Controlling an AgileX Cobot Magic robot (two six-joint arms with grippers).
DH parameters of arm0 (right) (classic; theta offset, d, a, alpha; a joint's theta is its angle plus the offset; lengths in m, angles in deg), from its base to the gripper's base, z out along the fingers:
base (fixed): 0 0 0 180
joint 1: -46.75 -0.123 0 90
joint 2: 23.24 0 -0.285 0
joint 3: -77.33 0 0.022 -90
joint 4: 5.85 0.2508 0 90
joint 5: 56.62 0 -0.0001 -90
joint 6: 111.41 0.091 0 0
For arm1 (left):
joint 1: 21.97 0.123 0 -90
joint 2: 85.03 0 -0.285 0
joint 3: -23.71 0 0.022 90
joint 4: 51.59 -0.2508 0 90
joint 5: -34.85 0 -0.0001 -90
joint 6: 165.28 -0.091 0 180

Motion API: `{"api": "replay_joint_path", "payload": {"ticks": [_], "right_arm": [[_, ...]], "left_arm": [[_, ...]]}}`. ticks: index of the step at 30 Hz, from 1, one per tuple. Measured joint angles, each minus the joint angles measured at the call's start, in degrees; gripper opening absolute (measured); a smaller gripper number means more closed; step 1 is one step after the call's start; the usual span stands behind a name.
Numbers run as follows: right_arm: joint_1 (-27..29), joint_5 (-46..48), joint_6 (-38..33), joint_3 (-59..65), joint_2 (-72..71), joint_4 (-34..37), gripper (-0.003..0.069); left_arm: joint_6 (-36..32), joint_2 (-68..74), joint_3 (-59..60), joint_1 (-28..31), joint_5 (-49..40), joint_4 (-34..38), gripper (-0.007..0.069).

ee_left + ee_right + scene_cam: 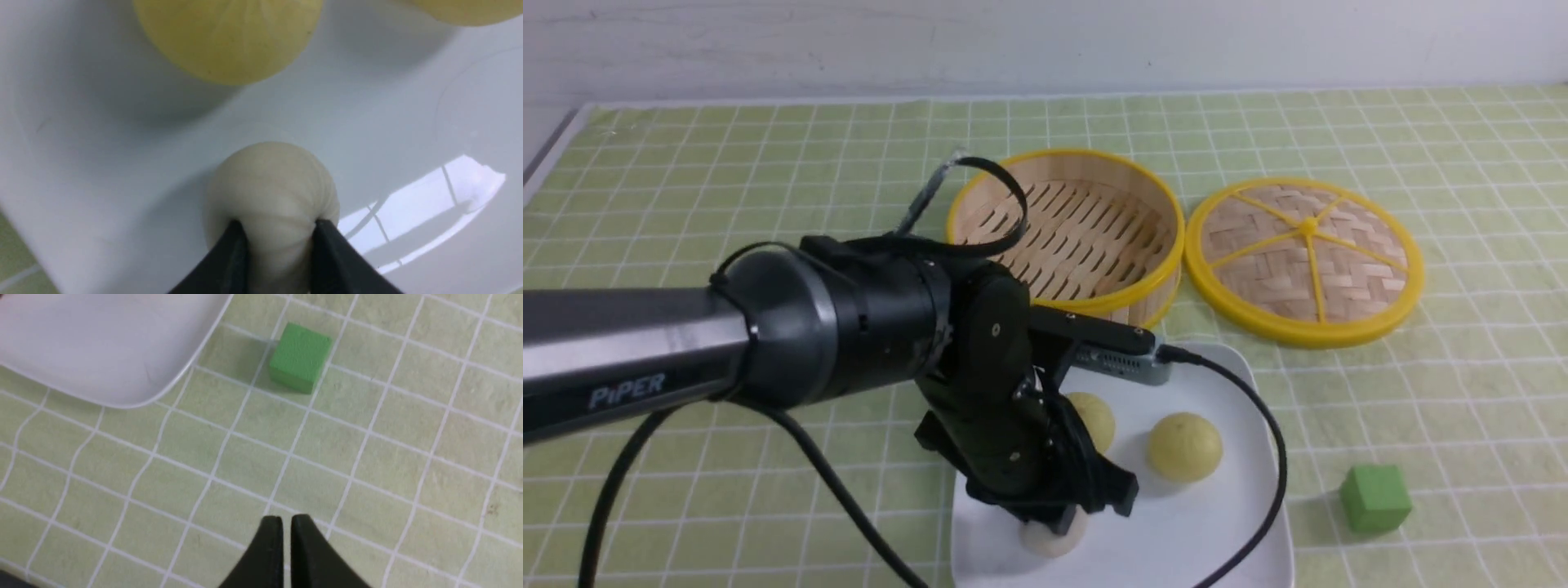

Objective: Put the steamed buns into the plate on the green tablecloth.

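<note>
My left end effector [280, 230] clamps the greyish-white bun [271, 183] resting on the plate [102, 163]; my right end effector [286, 522], off the plate, is closed.

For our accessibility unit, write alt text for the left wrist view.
The left hand pinches a greyish-white bun resting on a glossy white plate. Two pale yellow buns sit beyond it, both cut off by the frame.

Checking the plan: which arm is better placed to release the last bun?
Left: the left gripper pinches the greyish-white bun on the white plate. The right gripper sits shut over the tablecloth by the green cube.
</note>
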Motion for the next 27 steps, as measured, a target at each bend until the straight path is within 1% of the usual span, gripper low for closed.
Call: {"api": "replay_joint_path", "payload": {"ticks": [1, 2, 3, 4, 6, 9, 12, 13, 15, 17, 19, 20, 21, 25, 26, 27], "right_arm": [[0.0, 1.7, 0.0, -0.4, -1.9, -0.3, -0.0006], [0.0, 3.0, 0.0, -0.8, -3.4, -0.7, -0.0013], [0.0, 3.0, 0.0, -0.9, -3.4, -0.8, -0.0014], [0.0, 5.2, 0.7, -1.6, -5.8, -1.7, -0.0015], [0.0, 8.0, 1.9, -2.1, -10.4, -3.2, -0.0015], [0.0, 11.5, 3.4, -2.3, -15.8, -5.1, -0.0015], [0.0, 13.0, 4.8, -2.3, -19.7, -5.8, -0.0015], [0.0, 13.0, 6.4, -2.3, -21.5, -6.0, -0.0015], [0.0, 12.8, 8.4, -2.3, -24.9, -6.1, -0.0014], [0.0, 12.1, 8.9, -2.3, -26.0, -6.2, -0.0014], [0.0, 7.7, 9.4, -1.2, -30.1, -6.4, -0.0011], [0.0, 4.3, 9.4, 0.4, -31.8, -6.4, -0.0011], [0.0, 1.9, 9.4, 1.1, -32.5, -6.4, -0.0011], [0.0, -17.9, 9.5, 11.1, -37.6, -6.4, -0.001], [0.0, -20.0, 9.5, 12.7, -37.8, -6.4, -0.001], [0.0, -21.2, 9.5, 13.5, -37.8, -6.4, -0.001]], "left_arm": [[1.0, 0.0, 0.0, 0.0, 0.3, 0.0, 0.0293], [1.6, 0.0, -0.2, 0.0, 0.3, -0.1, 0.0332], [1.9, 0.0, -0.3, 0.0, 0.1, -0.2, 0.034], [3.1, -0.1, -1.1, 0.0, -0.7, -1.2, 0.0391], [4.5, -0.5, -3.0, 0.0, -3.1, -3.7, 0.0459], [5.4, -1.5, -6.1, 0.0, -7.8, -7.4, 0.0516], [5.5, -1.9, -8.0, 0.0, -11.8, -9.3, 0.0532], [5.5, -2.0, -9.0, 0.0, -14.2, -10.5, 0.0536], [5.8, -2.0, -9.8, 0.0, -16.3, -11.9, 0.0532], [6.1, -2.0, -10.2, 0.0, -16.9, -12.3, 0.0524], [6.7, -2.0, -10.7, 0.0, -17.3, -12.8, 0.0473], [6.8, -2.0, -10.7, 0.0, -17.3, -12.8, 0.0434], [6.8, -2.0, -10.7, 0.0, -17.3, -12.8, 0.0427], [8.5, -2.0, -10.7, 0.0, -17.3, -13.7, 0.0195], [8.8, -2.0, -10.7, 0.0, -17.3, -13.8, 0.0139], [8.9, -2.0, -10.7, 0.0, -17.3, -13.8, 0.0139]]}}
